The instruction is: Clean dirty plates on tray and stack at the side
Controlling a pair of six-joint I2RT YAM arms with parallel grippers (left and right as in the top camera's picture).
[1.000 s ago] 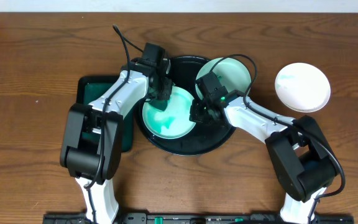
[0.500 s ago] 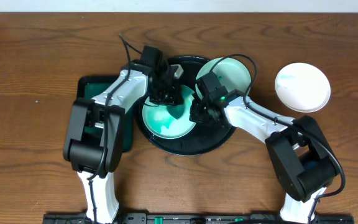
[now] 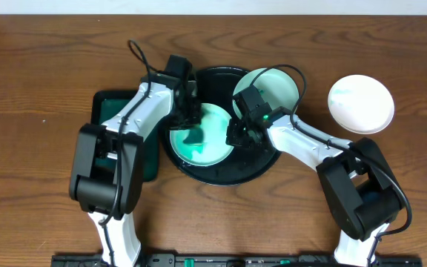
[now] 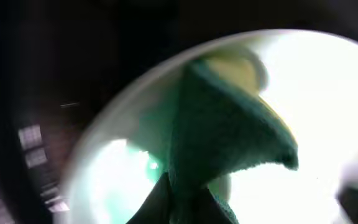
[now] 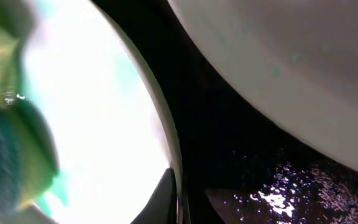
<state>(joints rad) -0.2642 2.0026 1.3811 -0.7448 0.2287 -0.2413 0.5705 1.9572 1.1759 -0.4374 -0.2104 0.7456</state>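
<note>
A light turquoise plate (image 3: 207,137) with green smears lies in the black round tray (image 3: 232,172). My left gripper (image 3: 187,113) is over the plate's left part, shut on a green and yellow sponge (image 4: 229,124) that presses on the plate (image 4: 328,93). My right gripper (image 3: 237,135) is shut on the plate's right rim (image 5: 98,112), one finger on top and one outside (image 5: 188,199). A second turquoise plate (image 3: 273,85) rests at the tray's upper right. A white plate (image 3: 360,104) lies on the table to the right.
A rectangular dark green tray (image 3: 121,111) sits left of the black tray, under my left arm. The second plate fills the top right of the right wrist view, above the wet black tray floor (image 5: 241,149).
My left gripper swept the sponge right across the plate, then back to the left. The green smear has changed shape. The right gripper has stayed on the rim.
</note>
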